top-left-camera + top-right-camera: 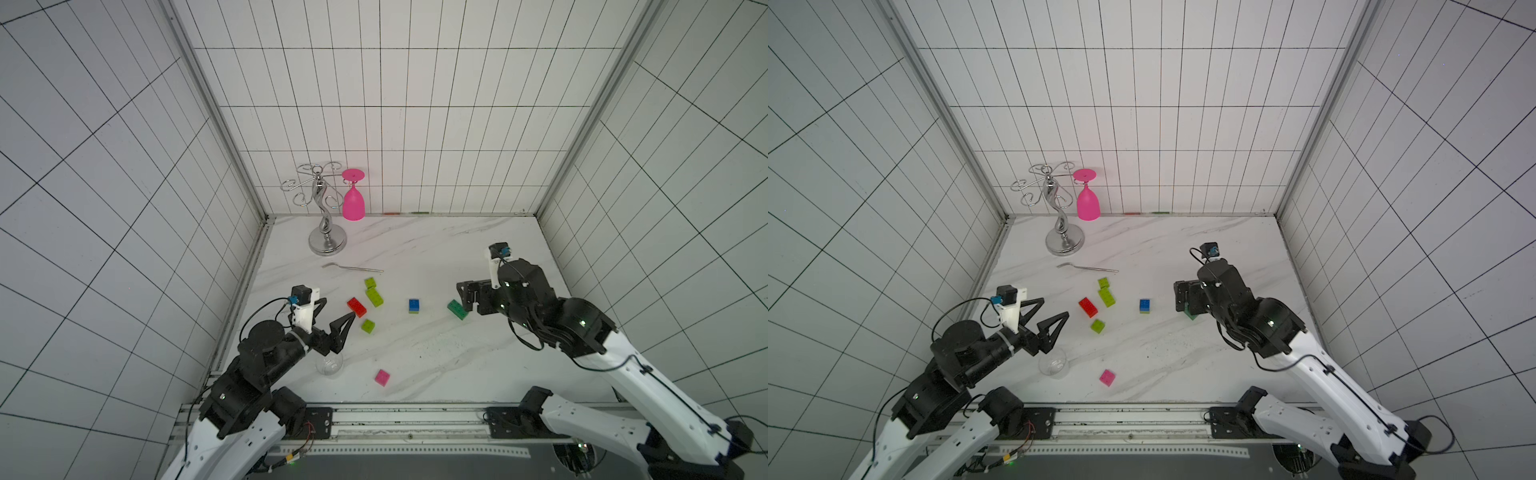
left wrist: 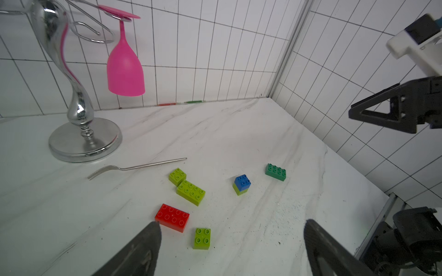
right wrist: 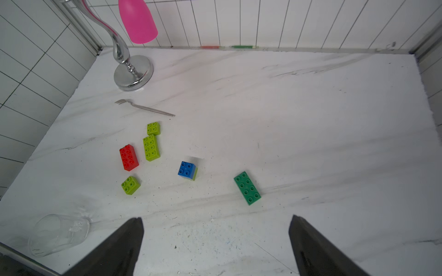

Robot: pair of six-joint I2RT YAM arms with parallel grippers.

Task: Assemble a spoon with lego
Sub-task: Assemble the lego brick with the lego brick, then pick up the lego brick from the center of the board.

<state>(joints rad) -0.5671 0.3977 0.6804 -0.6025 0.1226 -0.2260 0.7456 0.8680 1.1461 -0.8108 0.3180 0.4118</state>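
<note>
Marble bench (image 1: 478,249) holds only loose lego (image 1: 374,297), no spoon built yet. Left jaws and right jaws both gape wide, empty. Dark-green brick (image 3: 247,188) sits just ahead of the right pair, red brick (image 2: 172,217) by the left. Only the blue-on-lime stack (image 3: 187,170) is joined. Next, I'd guess: grab a big brick squarely.

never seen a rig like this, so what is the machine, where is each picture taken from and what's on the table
Two robot arms at a marble table. Two pictures look down from overhead; two come from wrist cameras. Loose lego lies there: a red brick, a dark-green brick, a pink brick, three lime bricks, and a blue brick on a fourth lime one. Also a fork, a tipped clear glass, a chrome rack holding a pink wine glass. Left tool and right tool are open, holding nothing.
</note>
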